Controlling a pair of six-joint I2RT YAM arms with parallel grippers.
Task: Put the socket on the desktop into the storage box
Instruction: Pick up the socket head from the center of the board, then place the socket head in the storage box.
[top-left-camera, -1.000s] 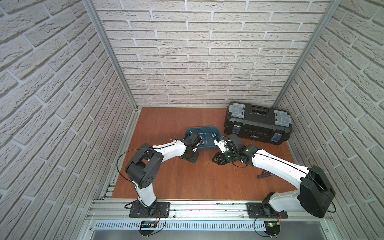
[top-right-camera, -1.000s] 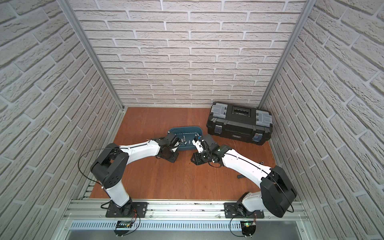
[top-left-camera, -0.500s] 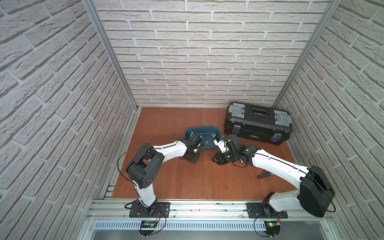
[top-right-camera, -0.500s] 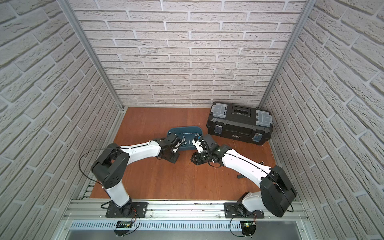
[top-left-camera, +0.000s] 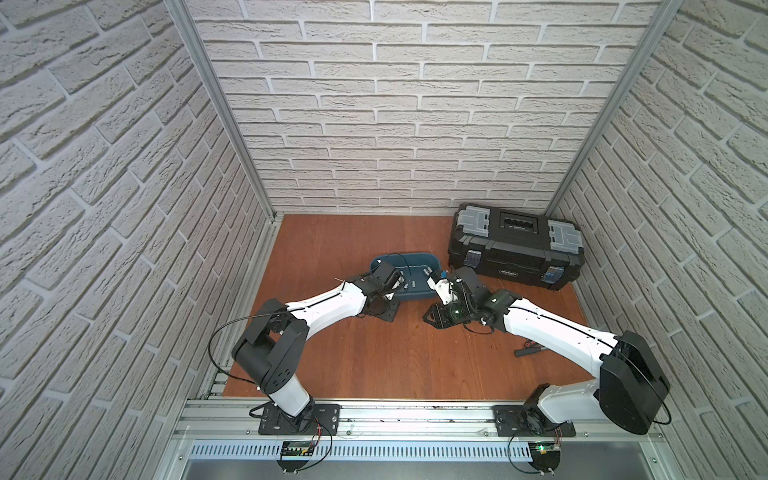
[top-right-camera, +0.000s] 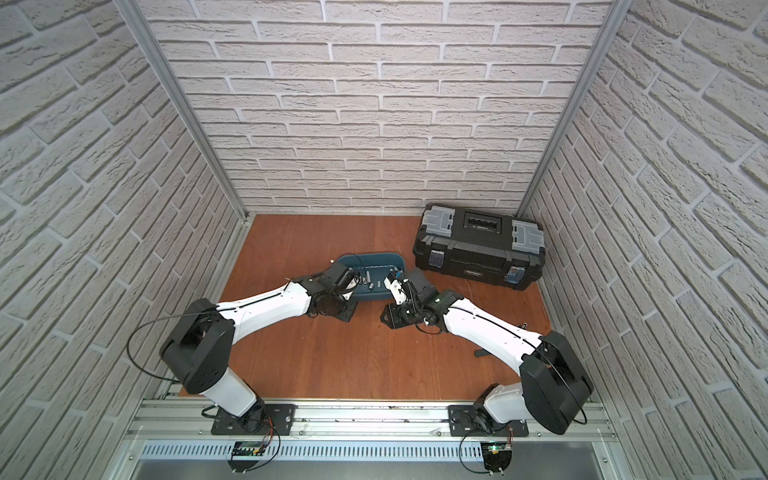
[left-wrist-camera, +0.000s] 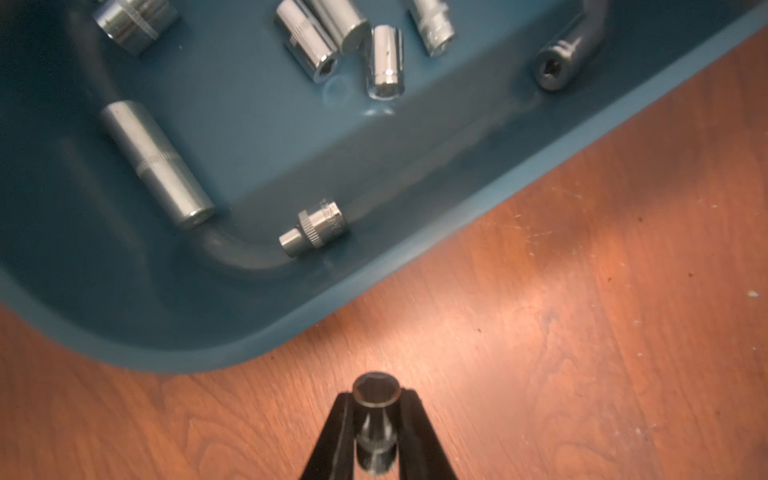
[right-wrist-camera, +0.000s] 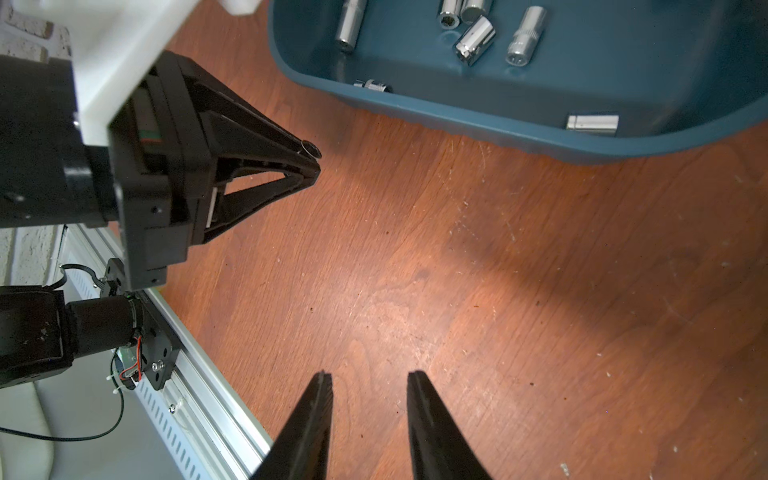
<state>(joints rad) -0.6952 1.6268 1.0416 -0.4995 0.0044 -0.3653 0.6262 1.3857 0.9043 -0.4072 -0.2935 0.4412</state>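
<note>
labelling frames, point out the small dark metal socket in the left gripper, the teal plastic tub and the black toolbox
small dark metal socket (left-wrist-camera: 376, 419): left wrist view, mid body
teal plastic tub (left-wrist-camera: 528, 170): left wrist view, near rim
black toolbox (top-left-camera: 515, 253): a top view, front wall

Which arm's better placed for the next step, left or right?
Left. The left pincer is shut on a socket just outside the storage box rim. The right pincer is open and empty over bare desktop.
</note>
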